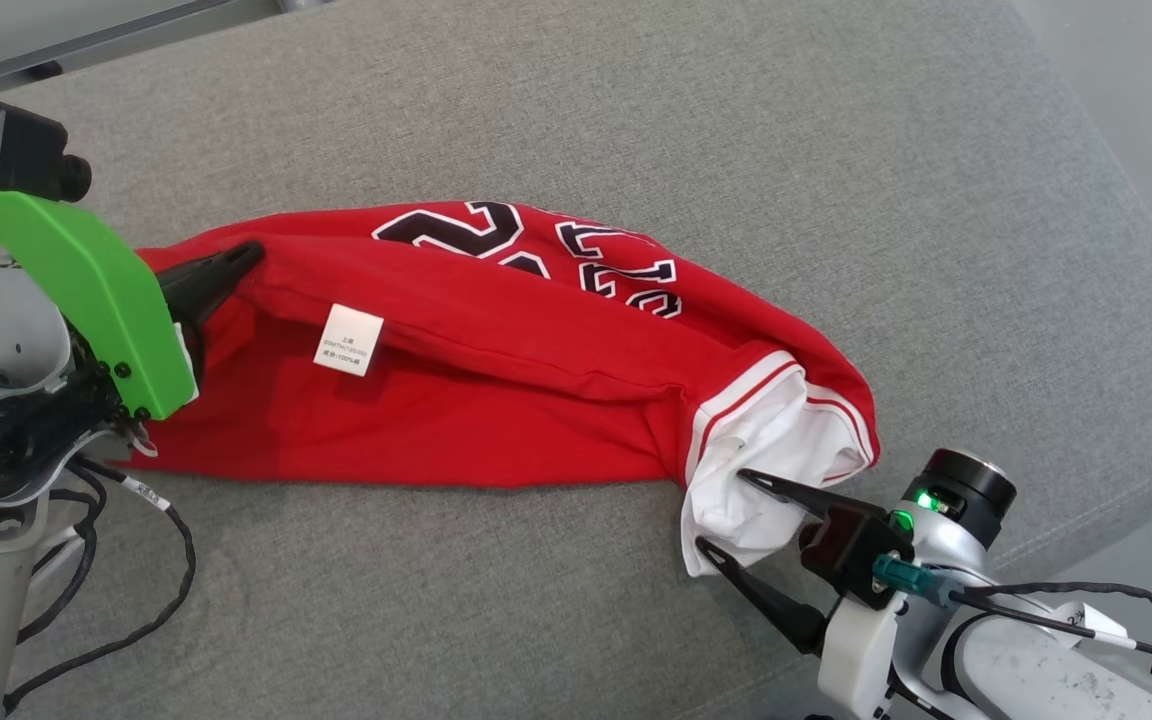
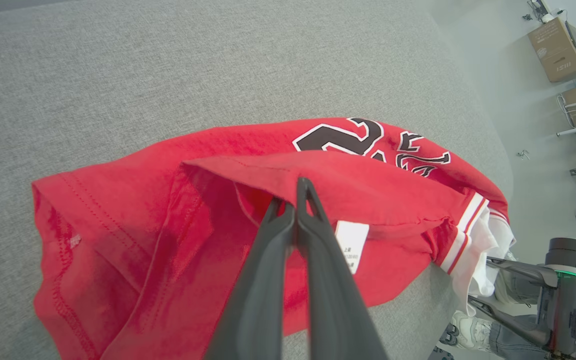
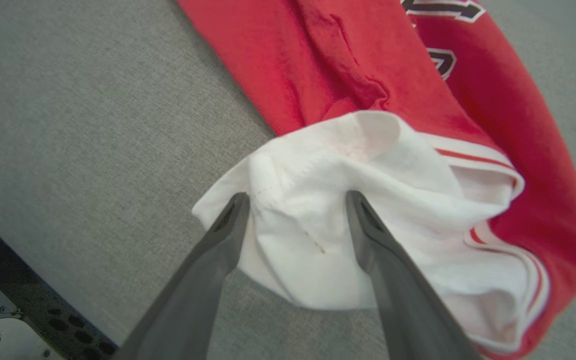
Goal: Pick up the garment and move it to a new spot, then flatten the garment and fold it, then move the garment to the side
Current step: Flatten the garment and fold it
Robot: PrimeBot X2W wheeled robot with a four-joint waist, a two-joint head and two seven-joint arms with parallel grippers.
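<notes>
The red garment is laid across a grey cushion, bunched into a long roll whose long axis runs from the robot's left to its right, with the printed number turned to the far side and a white sleeve at the right-hand end. The left gripper is seen shut tight at the left-hand end, its two fingers pressed together on the upper layer of red cloth at the hem, near a small white label. In the left wrist view that pinched edge is raised a little off the layer beneath it. The right gripper is set wide open at the opposite end, one finger to each side of the white sleeve, so that the cloth lies between the jaws but is not yet clamped. The garment is thus spanned lengthwise by the two arms, each being nearest to its own end. The pick-up is judged to be half prepared: the right jaws have to be closed on the sleeve before anything is lifted, and both ends would need to be raised together along that axis, lest the middle be dragged or the loose sleeve be pulled from a thin hold
</notes>
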